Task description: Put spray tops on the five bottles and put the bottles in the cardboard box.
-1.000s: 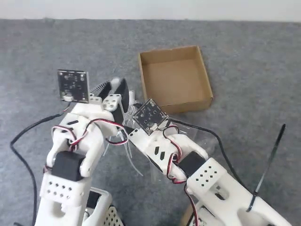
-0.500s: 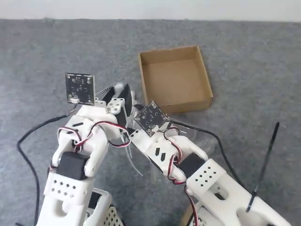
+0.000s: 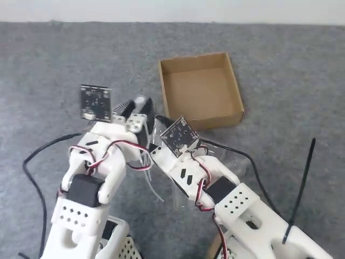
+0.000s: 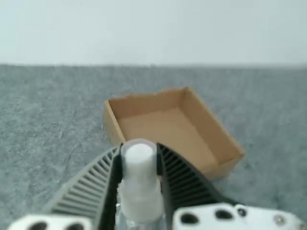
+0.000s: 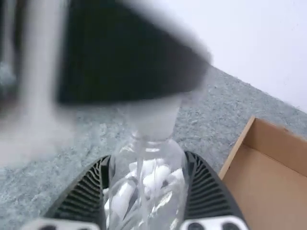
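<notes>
Left gripper [image 4: 138,149] clamped on white spray top [image 4: 139,184] | right gripper [image 5: 146,165] grasping clear bottle [image 5: 144,194] beneath it | cardboard box [image 4: 160,127] just beyond both grippers

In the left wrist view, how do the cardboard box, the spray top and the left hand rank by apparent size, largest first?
Largest: cardboard box and left hand, about alike; the hand is nearer the camera, so the order is unsure.
Smallest: spray top.
</notes>
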You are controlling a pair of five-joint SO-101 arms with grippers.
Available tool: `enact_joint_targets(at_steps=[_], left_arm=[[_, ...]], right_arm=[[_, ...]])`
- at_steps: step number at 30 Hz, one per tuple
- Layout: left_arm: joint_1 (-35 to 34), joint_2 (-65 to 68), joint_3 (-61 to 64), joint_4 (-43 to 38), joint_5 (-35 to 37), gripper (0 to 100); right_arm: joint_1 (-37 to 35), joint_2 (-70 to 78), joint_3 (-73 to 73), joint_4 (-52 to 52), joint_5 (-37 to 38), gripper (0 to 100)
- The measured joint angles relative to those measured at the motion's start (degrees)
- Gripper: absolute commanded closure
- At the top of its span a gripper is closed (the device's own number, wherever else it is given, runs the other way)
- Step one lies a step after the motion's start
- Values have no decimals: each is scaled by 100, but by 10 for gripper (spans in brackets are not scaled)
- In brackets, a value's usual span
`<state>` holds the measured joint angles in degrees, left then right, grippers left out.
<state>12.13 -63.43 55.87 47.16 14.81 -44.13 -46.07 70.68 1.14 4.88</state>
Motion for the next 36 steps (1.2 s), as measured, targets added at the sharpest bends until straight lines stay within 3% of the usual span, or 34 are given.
enact_joint_targets(at_steps=[10, 23, 29, 36], left_arm=[[-18, 26, -211, 123, -193, 825], [-158, 26, -1890, 1530, -255, 776], [-932, -202, -1679, 1662, -255, 775], [-1002, -1389, -352, 1538, -941, 774]], right_arm=[[88, 0, -9, -62, -9, 992], [176, 0, -18, -105, -9, 992], [624, 0, -466, 598, -264, 992], [932, 1055, -2400, 1626, -598, 992]])
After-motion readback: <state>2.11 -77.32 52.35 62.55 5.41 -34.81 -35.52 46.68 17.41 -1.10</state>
